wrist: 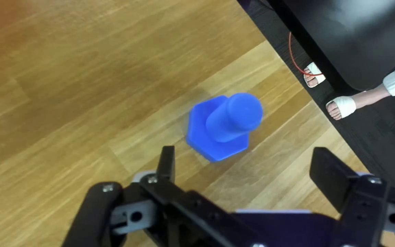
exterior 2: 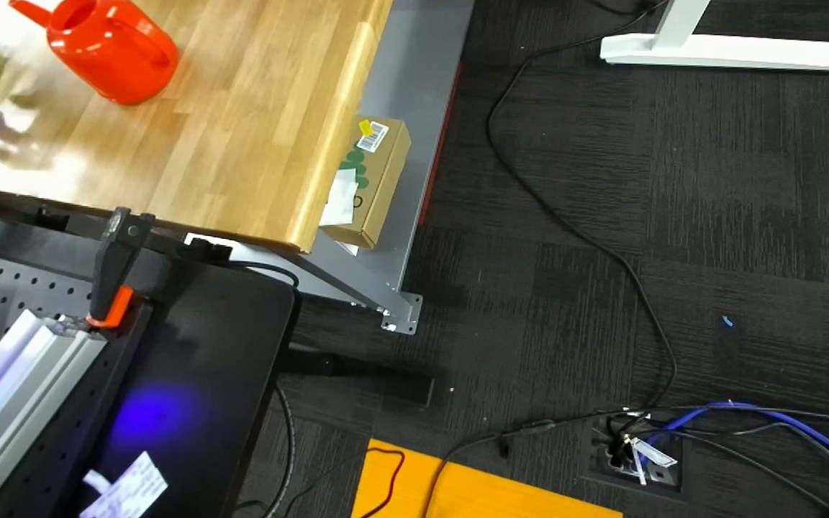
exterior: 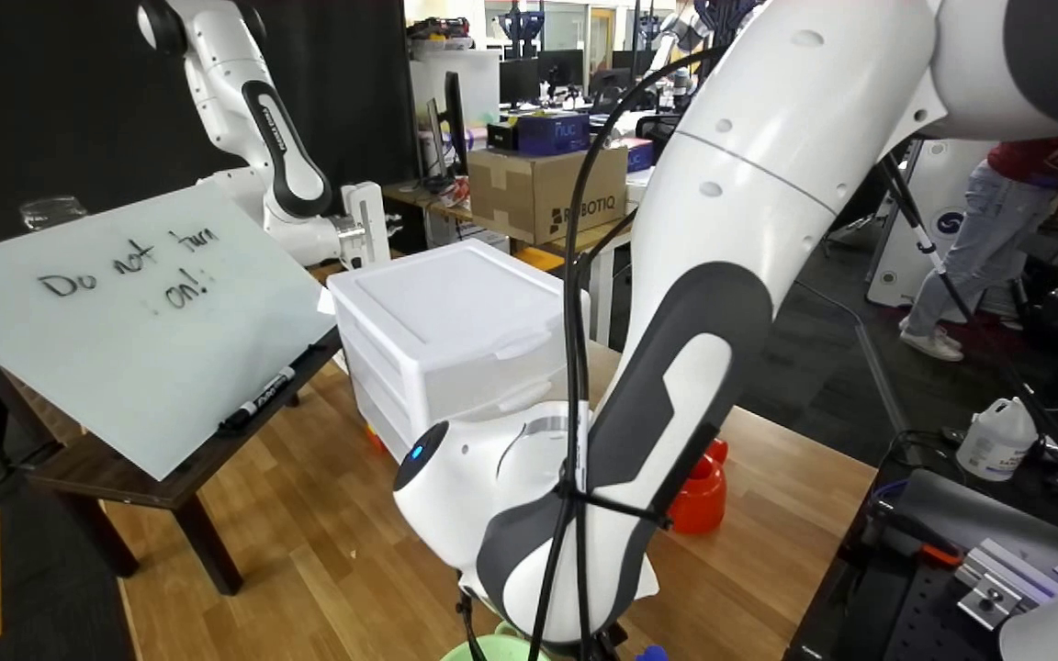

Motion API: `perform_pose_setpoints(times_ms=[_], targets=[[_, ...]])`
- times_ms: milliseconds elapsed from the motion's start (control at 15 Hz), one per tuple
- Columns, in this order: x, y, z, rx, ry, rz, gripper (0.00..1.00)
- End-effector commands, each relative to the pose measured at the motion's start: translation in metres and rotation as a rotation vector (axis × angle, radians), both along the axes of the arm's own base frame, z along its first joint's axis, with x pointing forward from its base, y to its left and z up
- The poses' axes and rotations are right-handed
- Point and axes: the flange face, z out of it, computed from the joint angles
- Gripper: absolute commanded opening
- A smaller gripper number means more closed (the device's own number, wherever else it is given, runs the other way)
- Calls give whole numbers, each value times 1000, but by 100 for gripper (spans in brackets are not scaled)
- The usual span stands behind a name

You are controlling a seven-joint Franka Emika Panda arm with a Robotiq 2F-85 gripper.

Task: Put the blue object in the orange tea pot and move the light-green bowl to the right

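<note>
While bent low over a wooden tabletop [exterior: 768, 542], white-and-grey Panda arm [exterior: 708, 358], crossing an exterior view from upper right to lower middle. Tilted whiteboard [exterior: 116, 358], hand-lettered "Do not turn on!" White plastic drawer unit [exterior: 460, 298], standing on the tabletop. Robotiq gripper [wrist: 248, 168], black, fingers spread wide, gripping nothing. Light-green bowl [exterior: 497, 648], only partly in sight in both exterior views. Red-orange toy teapot [exterior 2: 116, 57], spouted, side-handled, upright on the tabletop. Blue toy bolt [wrist: 223, 127], hexagonal head down on the tabletop, shank up, just beyond the fingertips in the wrist view, touching neither, apart from the teapot.
</note>
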Motion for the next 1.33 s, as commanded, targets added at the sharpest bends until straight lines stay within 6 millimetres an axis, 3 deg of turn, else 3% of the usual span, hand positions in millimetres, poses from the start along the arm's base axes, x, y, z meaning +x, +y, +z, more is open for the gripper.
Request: perform_pose_setpoints(times_ms=[0, 467, 867, 1267], targets=[[-9, 14, 2, -3, -26, 58, 100], [-23, 27, 14, -59, -85, 89, 100], [-21, 0, 17, -120, -107, -1, 100], [-28, -9, 15, -159, -104, -56, 100]])
